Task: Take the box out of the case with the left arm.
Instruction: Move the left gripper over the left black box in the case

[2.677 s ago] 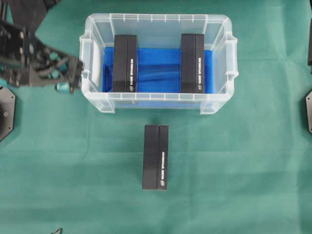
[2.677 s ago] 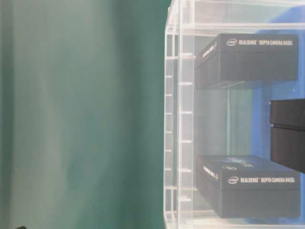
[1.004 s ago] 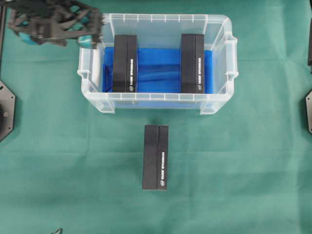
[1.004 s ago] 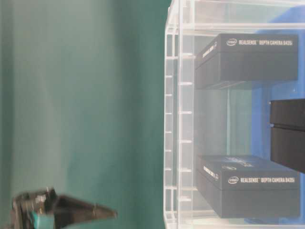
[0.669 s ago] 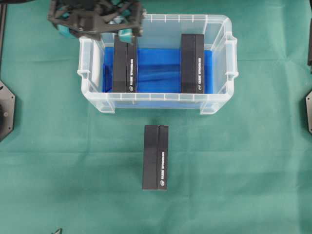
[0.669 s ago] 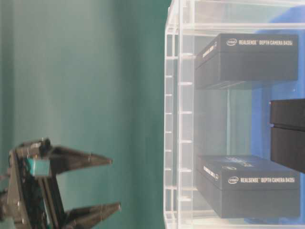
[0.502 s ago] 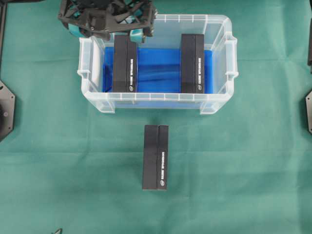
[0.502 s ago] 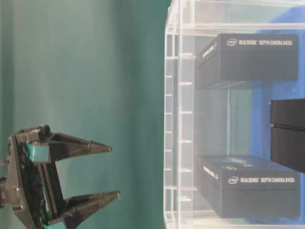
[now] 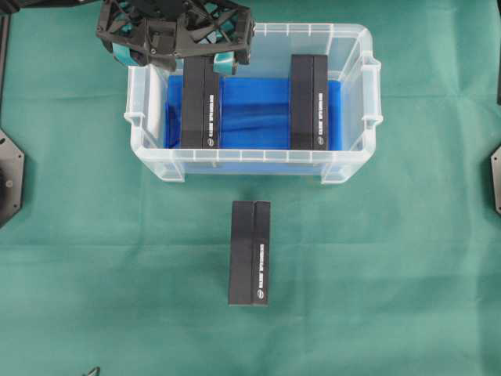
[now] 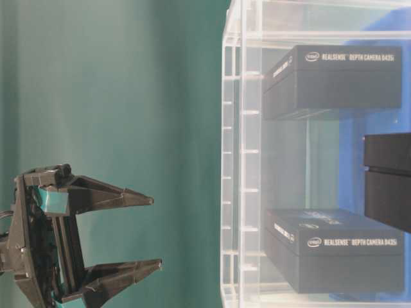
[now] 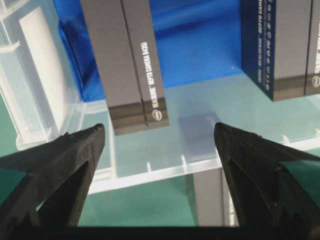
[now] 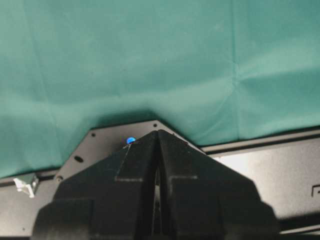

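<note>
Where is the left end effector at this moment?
In the overhead view, the left end effector is at the top left, open above the far rim of the case, over the far end of the left box.

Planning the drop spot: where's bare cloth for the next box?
Bare green cloth lies left and right of the black box on the table. Inside the clear plastic case, a blue strip between the two black boxes. Crowded at the rear-left rim, under the open left gripper.
</note>
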